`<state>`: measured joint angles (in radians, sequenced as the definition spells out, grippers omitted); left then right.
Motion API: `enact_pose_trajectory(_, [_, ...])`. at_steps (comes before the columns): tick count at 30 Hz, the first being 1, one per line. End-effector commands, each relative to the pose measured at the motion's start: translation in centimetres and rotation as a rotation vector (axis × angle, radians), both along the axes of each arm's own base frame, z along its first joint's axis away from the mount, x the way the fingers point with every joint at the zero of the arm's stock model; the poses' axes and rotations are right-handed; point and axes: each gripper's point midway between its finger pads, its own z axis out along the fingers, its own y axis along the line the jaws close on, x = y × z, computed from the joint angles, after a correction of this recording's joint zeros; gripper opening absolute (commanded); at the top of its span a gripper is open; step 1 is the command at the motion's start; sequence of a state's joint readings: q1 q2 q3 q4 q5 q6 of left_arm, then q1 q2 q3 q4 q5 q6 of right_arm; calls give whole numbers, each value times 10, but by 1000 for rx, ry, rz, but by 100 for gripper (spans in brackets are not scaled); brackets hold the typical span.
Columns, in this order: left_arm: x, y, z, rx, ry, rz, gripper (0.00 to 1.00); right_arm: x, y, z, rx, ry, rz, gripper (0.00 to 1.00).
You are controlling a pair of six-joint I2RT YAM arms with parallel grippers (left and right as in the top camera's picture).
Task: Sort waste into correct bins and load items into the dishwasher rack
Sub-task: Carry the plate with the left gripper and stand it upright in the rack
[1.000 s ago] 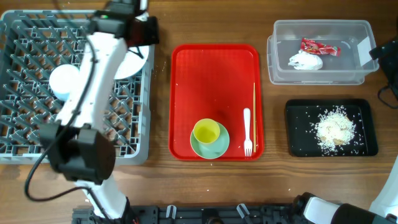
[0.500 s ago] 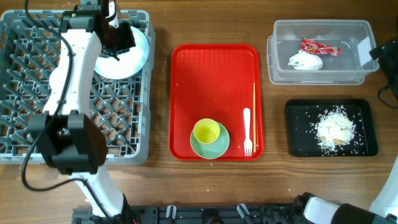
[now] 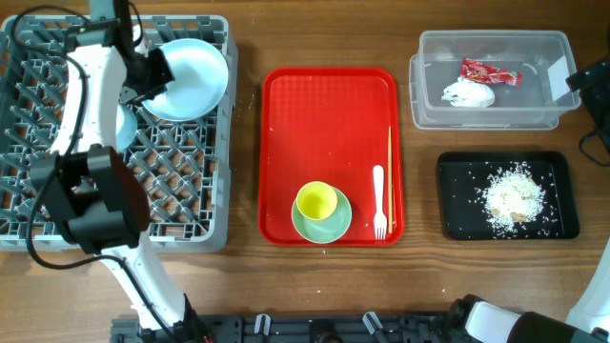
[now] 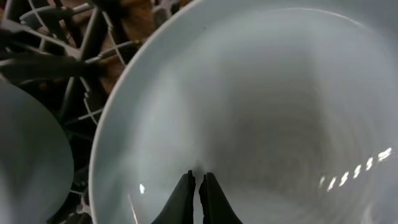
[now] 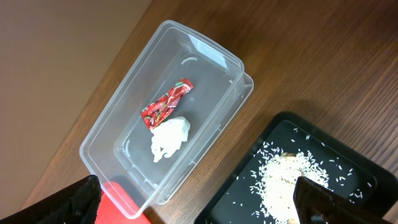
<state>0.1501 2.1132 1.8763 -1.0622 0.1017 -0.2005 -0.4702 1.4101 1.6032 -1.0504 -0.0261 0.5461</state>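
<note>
The pale blue plate [image 3: 195,81] leans in the far right corner of the grey dishwasher rack [image 3: 57,191]. My left gripper [image 3: 152,74] is at its left side. In the left wrist view its fingers [image 4: 199,177] are shut, tips against the plate's face [image 4: 280,112]. The pale blue bowl [image 3: 124,129] sits in the rack, partly hidden by the arm. The yellow cup [image 3: 316,202] stands in the green saucer [image 3: 334,227], beside the white fork [image 3: 379,205] and chopsticks [image 3: 389,171]. My right gripper [image 5: 202,196] is open above the bins.
The red tray [image 3: 324,105] lies mid-table. The clear tub [image 3: 429,105] holds the red wrapper [image 5: 165,106] and white tissue [image 5: 169,138]. The black tray [image 3: 457,219] holds rice crumbs [image 3: 515,195]. The right arm [image 3: 586,81] is at the right edge.
My left arm has swung left over the rack. The plate has stayed in place, and now shows almost fully. The right arm has not moved.
</note>
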Motion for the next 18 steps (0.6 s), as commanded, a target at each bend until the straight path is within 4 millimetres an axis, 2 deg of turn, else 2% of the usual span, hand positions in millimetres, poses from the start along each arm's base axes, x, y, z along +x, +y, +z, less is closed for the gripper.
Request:
enact_pose_trajectory(1, [1, 4, -22, 3, 40, 16, 4, 1, -1, -2, 8, 3, -6, 100])
enact_pose_trajectory(4, [3, 19, -26, 76, 44, 50, 4, 1, -1, -2, 8, 3, -6, 100])
enact_pose_trajectory(7, [-3, 59, -23, 248, 61, 165, 4, 1, -1, -2, 8, 3, -6, 100])
enact_pose_trajectory(11, [-12, 93, -17, 385, 84, 224, 4, 1, -1, -2, 8, 3, -6, 98])
enact_pose_trajectory(14, [-18, 115, -4, 493, 84, 266, 4, 1, -1, -2, 8, 3, -6, 100])
enact_pose_trajectory(18, [-10, 121, 23, 527, 1, 297, 4, 1, -1, -2, 7, 3, -5, 100])
